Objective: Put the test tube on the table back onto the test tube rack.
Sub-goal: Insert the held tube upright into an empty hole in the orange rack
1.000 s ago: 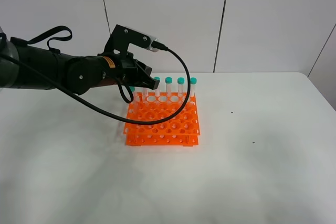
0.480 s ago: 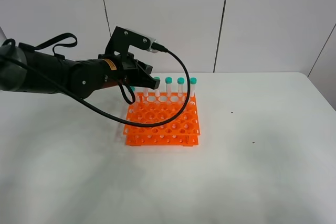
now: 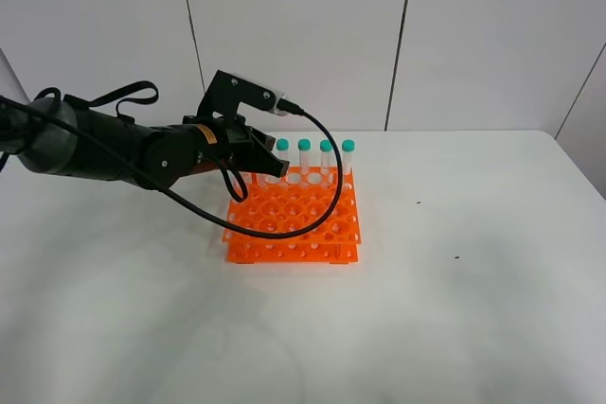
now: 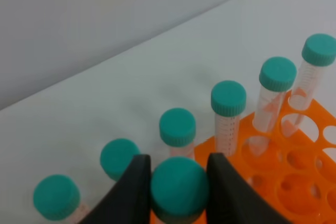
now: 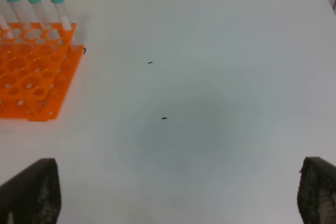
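L claw is pinching the test tube by its teal cap, fingers closed snug on both sides, so the tube is hanging off the surface. Its long axis is running approx straight down from the claw, body hidden under the cap. The test tube rack is sitting just below the claw, w/ racked tubes standing just beyond it. Prob needing a vertical drop, tip over a free hole. R claw is gaping wide, holding nothing, well apart from the rack.
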Controlling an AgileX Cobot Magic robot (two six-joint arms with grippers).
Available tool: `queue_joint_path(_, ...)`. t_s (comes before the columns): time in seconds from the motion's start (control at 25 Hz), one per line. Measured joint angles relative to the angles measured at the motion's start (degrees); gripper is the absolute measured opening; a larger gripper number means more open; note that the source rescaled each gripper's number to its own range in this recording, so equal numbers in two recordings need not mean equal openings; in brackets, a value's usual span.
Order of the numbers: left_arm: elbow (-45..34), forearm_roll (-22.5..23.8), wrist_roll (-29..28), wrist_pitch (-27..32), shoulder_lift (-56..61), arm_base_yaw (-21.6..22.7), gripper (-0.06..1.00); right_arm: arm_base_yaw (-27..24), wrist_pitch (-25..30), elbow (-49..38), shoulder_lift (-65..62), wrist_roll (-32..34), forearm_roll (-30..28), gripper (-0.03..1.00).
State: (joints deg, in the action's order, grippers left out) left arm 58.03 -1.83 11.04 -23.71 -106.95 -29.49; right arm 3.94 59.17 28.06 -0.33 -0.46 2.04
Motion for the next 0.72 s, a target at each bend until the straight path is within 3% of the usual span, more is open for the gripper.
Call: queue_joint_path(0.72,0.1,0.0,-2.0,-3.3,-4.0,0.1,0.00,0.0,0.0,0.0,0.0,0.0,0.0,1.00)
